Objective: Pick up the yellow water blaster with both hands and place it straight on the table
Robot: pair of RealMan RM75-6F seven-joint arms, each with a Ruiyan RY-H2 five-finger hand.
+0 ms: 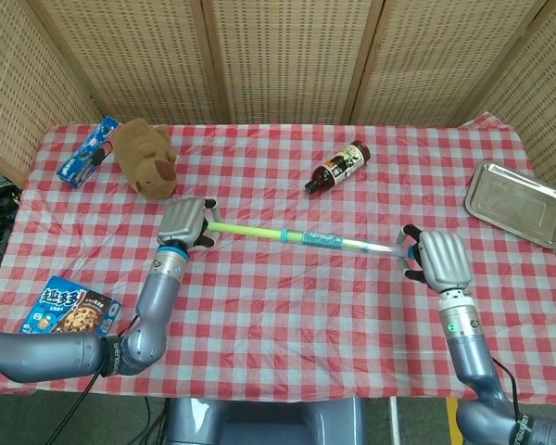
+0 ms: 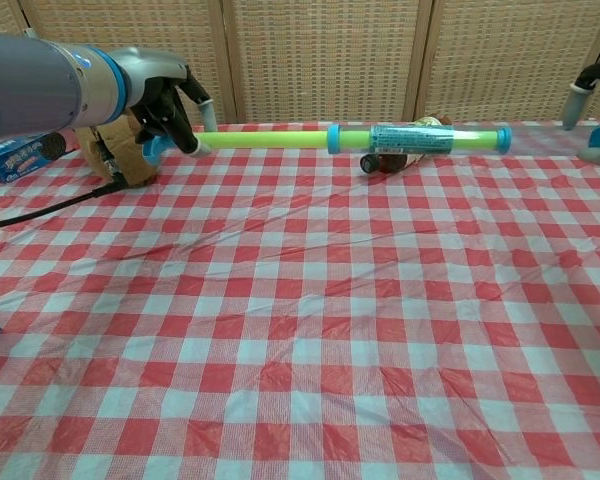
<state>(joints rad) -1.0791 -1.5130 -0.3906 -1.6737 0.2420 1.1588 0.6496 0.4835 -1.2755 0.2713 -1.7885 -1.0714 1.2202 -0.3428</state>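
Note:
The yellow water blaster [image 1: 259, 231] hangs level above the red checked table [image 1: 287, 315], running left to right between my hands. My left hand [image 1: 185, 222] grips the bare yellow rod end, just right of the brown plush toy [image 1: 144, 153]. My right hand [image 1: 434, 260] has its fingers around the clear tube end. In the chest view the blaster [image 2: 280, 138] crosses in front of the bottle, the left hand [image 2: 165, 100] holds its left end, and the right hand [image 2: 598, 105] shows only partly at the frame edge.
A dark sauce bottle [image 1: 336, 167] lies behind the blaster. A metal tray [image 1: 519, 202] sits at the far right. A blue snack pack [image 1: 85, 150] lies by the plush toy, and a cookie box [image 1: 67, 309] lies near the front left edge.

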